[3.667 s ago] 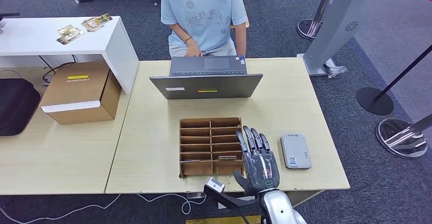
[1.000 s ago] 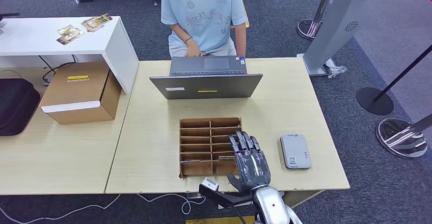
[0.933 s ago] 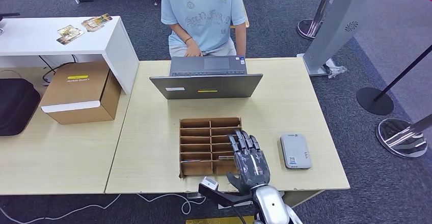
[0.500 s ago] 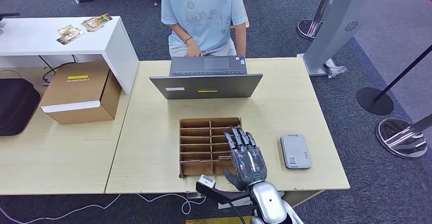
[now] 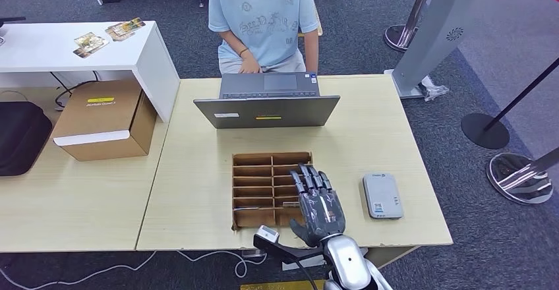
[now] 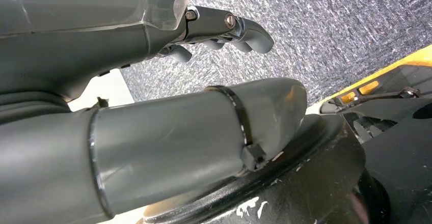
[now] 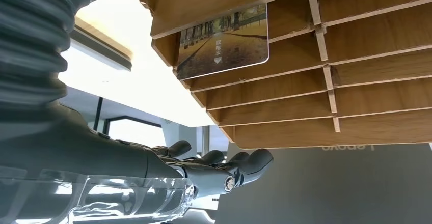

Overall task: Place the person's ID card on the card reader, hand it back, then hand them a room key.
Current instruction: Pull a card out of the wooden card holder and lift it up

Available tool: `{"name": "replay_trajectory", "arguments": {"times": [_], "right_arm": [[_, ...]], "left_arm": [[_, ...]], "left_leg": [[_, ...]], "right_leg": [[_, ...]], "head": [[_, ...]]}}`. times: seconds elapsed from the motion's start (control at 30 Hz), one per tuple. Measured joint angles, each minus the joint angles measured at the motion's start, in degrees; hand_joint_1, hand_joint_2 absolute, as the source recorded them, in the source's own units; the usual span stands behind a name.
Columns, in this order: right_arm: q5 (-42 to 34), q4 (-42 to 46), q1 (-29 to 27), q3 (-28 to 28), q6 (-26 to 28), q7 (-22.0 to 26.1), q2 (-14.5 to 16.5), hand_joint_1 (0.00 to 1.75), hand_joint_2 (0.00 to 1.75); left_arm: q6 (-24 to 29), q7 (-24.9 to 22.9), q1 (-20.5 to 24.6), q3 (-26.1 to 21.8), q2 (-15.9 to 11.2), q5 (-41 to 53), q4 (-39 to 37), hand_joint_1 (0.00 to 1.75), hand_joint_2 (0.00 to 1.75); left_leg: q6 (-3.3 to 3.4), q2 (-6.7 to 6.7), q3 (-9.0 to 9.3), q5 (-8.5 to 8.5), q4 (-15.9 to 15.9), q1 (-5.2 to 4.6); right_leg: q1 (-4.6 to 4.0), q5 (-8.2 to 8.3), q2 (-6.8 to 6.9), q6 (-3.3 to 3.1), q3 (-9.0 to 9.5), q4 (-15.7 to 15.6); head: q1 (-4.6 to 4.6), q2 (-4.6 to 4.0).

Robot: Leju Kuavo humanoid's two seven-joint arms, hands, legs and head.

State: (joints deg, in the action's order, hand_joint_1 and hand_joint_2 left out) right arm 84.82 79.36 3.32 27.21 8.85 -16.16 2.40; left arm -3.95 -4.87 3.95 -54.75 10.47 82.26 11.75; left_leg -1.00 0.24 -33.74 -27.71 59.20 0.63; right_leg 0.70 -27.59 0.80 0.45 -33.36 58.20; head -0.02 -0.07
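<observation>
Black, on the far left of the head view, a soft bag lies on the pale wooden table, with a brown cardboard box beside it and a white desk behind carrying picture cards. Further right, a grey open laptop stands on the light wooden desk, its back to the robot, and a person in a light blue shirt sits behind it. Nearer the robot lies a brown wooden slotted card tray. The right hand reaches in from below, palm down, fingers stretched out and slightly apart over the tray's right-hand column, holding nothing. In the right wrist view the hand hovers close to the tray without touching it, and a room key card with an autumn tree picture stands in one of the slots; the head view shows a card edge in a slot just left of the hand. Right of the hand, apart from it, a flat grey card reader lies on the desk. The left hand hangs over grey carpet, fingers stretched out with nothing in them.
</observation>
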Motion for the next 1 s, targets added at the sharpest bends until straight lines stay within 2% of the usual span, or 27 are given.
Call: {"name": "replay_trajectory", "arguments": {"times": [0.5, 0.87, 1.0], "right_arm": [[-0.14, -0.04, -0.04, -0.22, -0.01, -0.63, 0.00, 0.00, 1.75], [-0.19, -0.16, -0.11, -0.28, -0.04, -0.71, 0.00, 0.08, 1.75], [-0.37, -0.54, -0.06, -0.28, -0.06, -0.70, 0.00, 0.18, 1.75]], "left_arm": [[0.05, 0.00, 0.00, 0.31, -0.01, 0.21, -0.01, 0.00, 0.00], [0.05, 0.00, 0.00, 0.31, -0.02, 0.21, 0.00, 0.00, 0.00], [0.05, 0.00, 0.00, 0.31, -0.02, 0.19, 0.01, 0.00, 0.00]], "left_leg": [[0.00, 0.00, 0.00, 0.00, 0.00, 0.00], [0.00, 0.00, 0.01, 0.00, 0.00, 0.00], [0.00, 0.00, 0.01, 0.00, 0.00, 0.00]], "right_leg": [[0.00, 0.00, 0.00, 0.00, 0.00, 0.00], [0.00, 0.00, 0.00, 0.00, 0.00, 0.00], [0.00, 0.00, 0.00, 0.00, 0.00, 0.00]], "head": [[0.00, 0.00], [0.00, 0.00], [0.00, 0.00]]}}
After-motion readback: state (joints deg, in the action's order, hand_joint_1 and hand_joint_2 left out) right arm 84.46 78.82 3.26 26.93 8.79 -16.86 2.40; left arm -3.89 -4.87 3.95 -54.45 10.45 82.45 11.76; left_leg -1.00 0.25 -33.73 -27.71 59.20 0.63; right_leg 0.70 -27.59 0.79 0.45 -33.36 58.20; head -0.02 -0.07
